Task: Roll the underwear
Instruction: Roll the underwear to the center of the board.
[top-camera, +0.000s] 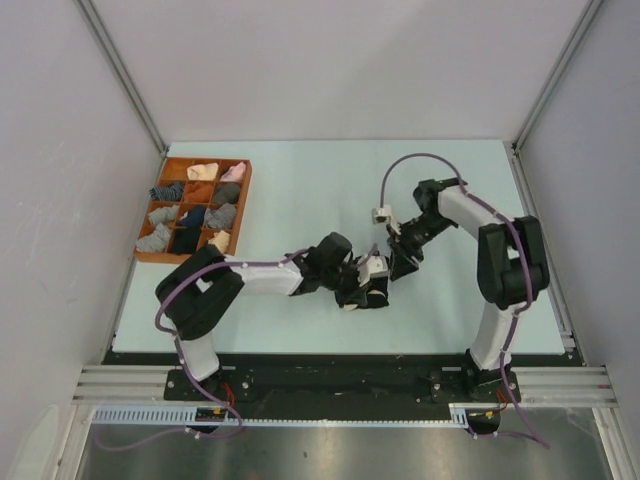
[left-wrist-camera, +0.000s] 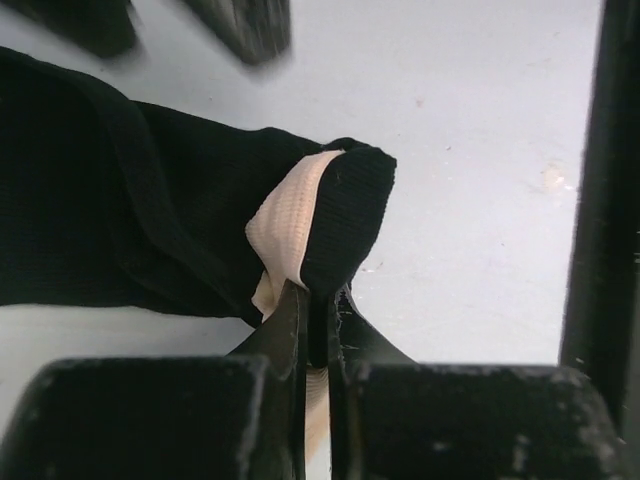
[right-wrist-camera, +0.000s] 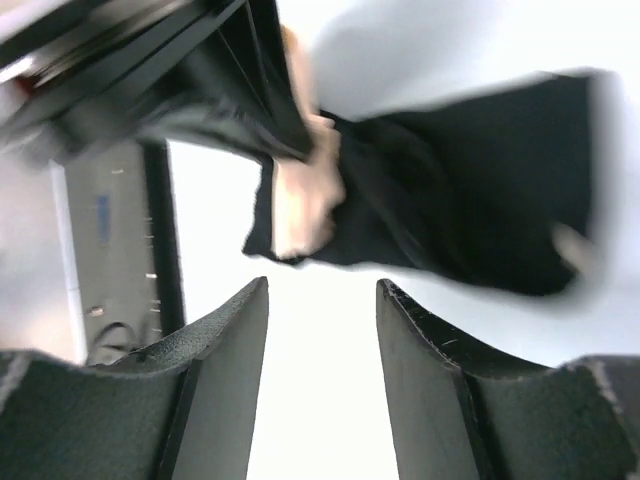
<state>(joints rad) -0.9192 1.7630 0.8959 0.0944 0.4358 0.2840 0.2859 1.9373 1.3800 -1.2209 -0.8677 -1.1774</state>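
The underwear (left-wrist-camera: 150, 220) is black soft fabric with a cream-beige edge (left-wrist-camera: 285, 225), lying on the pale table. My left gripper (left-wrist-camera: 318, 295) is shut on its folded corner, pinching black cloth and cream band between the jaws. In the right wrist view the underwear (right-wrist-camera: 450, 210) lies just beyond my right gripper (right-wrist-camera: 322, 290), which stands open with only bare table between its fingers, apart from the cloth. From above, the left gripper (top-camera: 368, 290) and right gripper (top-camera: 398, 265) meet near the table's middle front, and the garment is mostly hidden under them.
An orange-brown tray (top-camera: 143, 257) with compartments of small rolled bundles sits at the left of the table. The table's dark front edge (left-wrist-camera: 600, 200) runs close to the left gripper. White walls close in the left, right and back.
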